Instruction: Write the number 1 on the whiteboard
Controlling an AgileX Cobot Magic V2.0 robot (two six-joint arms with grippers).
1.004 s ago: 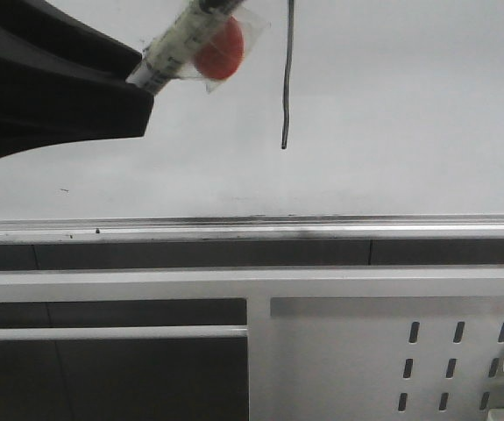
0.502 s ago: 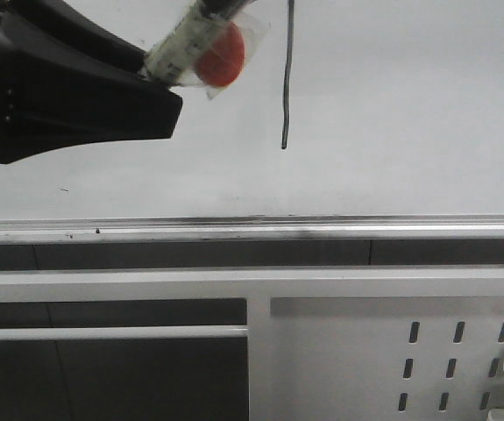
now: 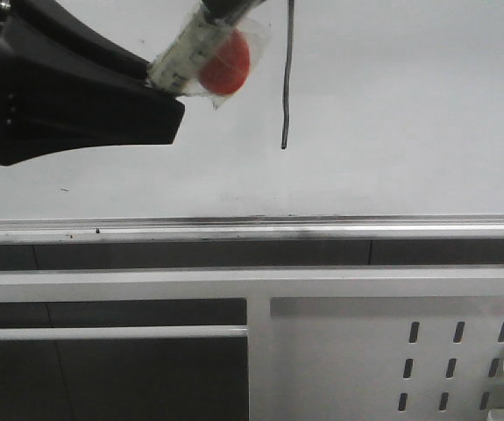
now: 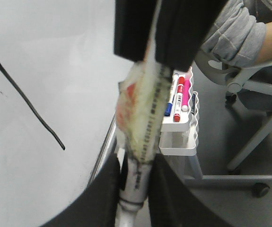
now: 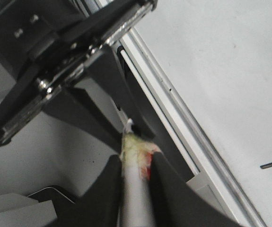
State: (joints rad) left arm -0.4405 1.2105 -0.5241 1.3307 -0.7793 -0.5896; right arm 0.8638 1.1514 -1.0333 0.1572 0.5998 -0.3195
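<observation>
Front view: number 1 (image 3: 286, 79) already drawn on whiteboard (image 3: 409, 114), upper middle, stroke ending well above silver rail (image 3: 252, 230). Writing step looks done; retreat or handover in hand.

Left gripper (image 4: 136, 175) clamped on marker (image 4: 143, 127), red sticker (image 3: 225, 63) taped to barrel. Right gripper (image 5: 136, 172) also pinches marker's other end.

Next move likely needs one gripper releasing, arm clearing board without smudging stroke.

Versus half second ago: marker tilted slightly, red sticker shifted right; stroke unchanged.
</observation>
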